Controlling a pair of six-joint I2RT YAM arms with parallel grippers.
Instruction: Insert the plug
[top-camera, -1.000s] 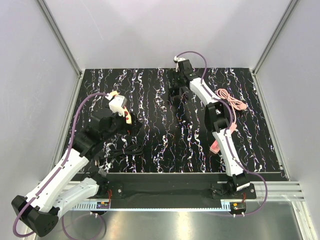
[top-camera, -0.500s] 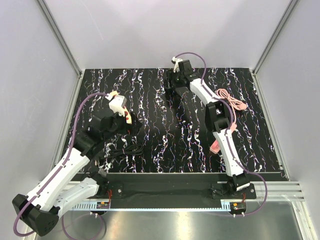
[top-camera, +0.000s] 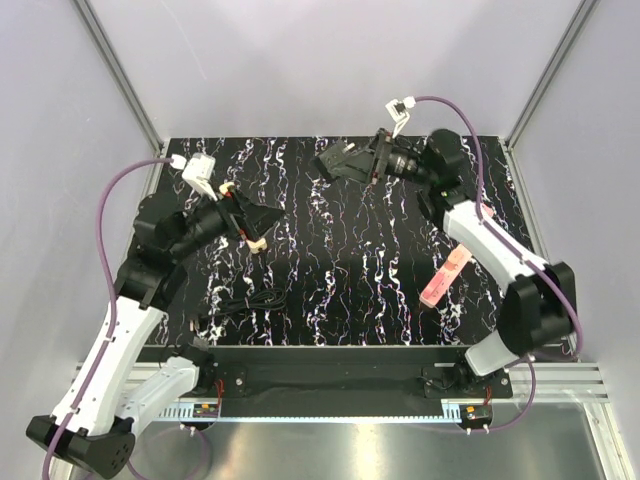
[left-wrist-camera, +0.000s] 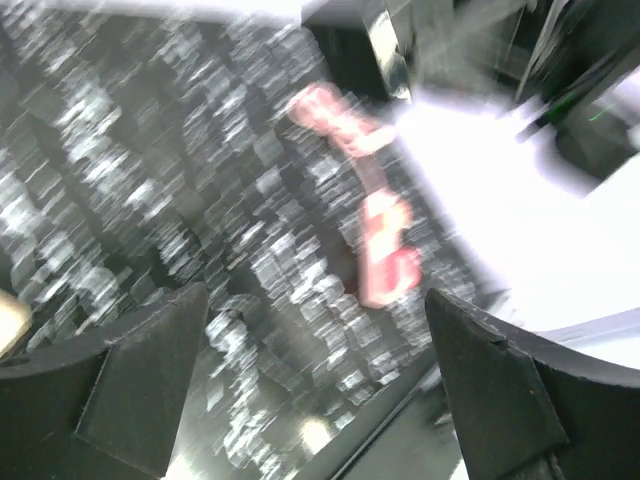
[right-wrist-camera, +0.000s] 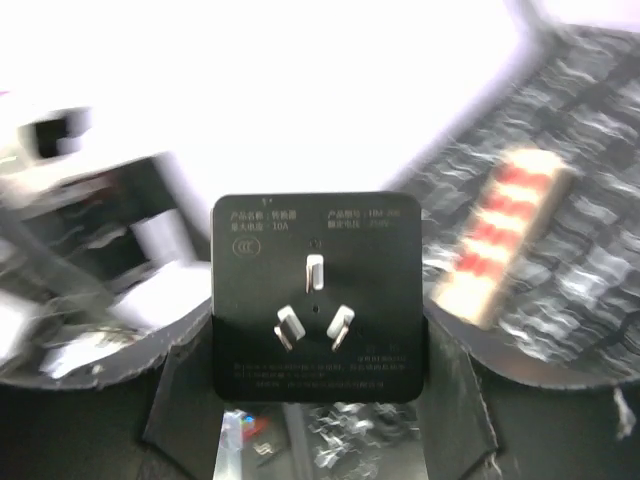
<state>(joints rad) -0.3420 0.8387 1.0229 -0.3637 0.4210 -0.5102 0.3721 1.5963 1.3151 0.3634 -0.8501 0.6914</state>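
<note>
- While the right claw (top-camera: 340, 163) hangs over the black white-veined table (top-camera: 330, 300) near 12 o'clock, it grips the black square three-pin plug (right-wrist-camera: 318, 295) by two sides, pins facing its camera.
- The left claw (left-wrist-camera: 315, 300), near 10 o'clock, stands wide, nothing between its fingers.
- A pink plastic socket strip (top-camera: 444, 276) lies at 4 o'clock.

Tabletop (top-camera: 330, 290): black, streaked with white marble-like veins.
Pink piece (top-camera: 445, 274): flat and oblong, lying slanted on the right part of the tabletop; blurred in the left wrist view (left-wrist-camera: 385, 255).
Pink cord (left-wrist-camera: 330, 112): a blurred bundle just beyond the pink piece.
Black cord (top-camera: 245, 300): loose loops lying on the near left part of the tabletop.
Walls (top-camera: 330, 70): plain pale grey, on three sides.
Frame posts (top-camera: 120, 75): bare aluminium, rising from the back corners.
</note>
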